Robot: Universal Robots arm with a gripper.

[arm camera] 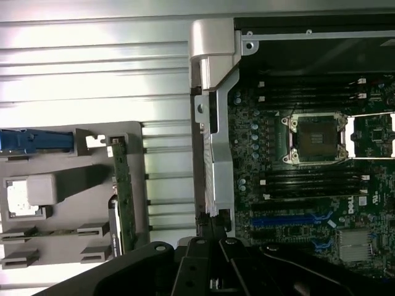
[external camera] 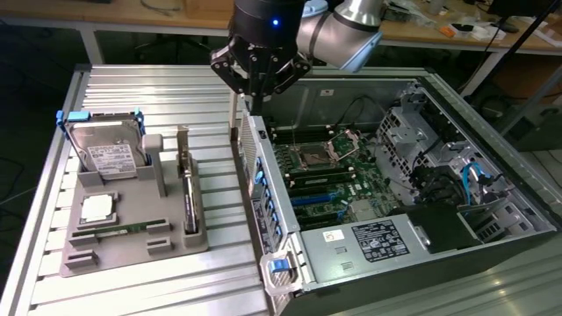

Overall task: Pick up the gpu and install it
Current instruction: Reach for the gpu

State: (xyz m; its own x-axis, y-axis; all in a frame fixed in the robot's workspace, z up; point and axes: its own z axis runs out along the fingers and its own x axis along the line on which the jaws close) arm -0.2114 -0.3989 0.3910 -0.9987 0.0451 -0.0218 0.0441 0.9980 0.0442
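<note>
Tray (external camera: 131,253) of grey plastic sits at the exterior view's left on the slatted tabletop (external camera: 158,85), carrying a hard drive (external camera: 107,155). The gpu (external camera: 188,197) stands on edge in a slot along the tray's right side, untouched. Further right, well apart from it, the end effector (external camera: 253,99) hangs closed and empty above the near wall of the open computer case (external camera: 333,99), with the motherboard (external camera: 325,178) beyond.

Silver arm (external camera: 349,27); black wrist (external camera: 260,31), blue light (external camera: 275,22); black linkage hand (external camera: 255,100).
</note>
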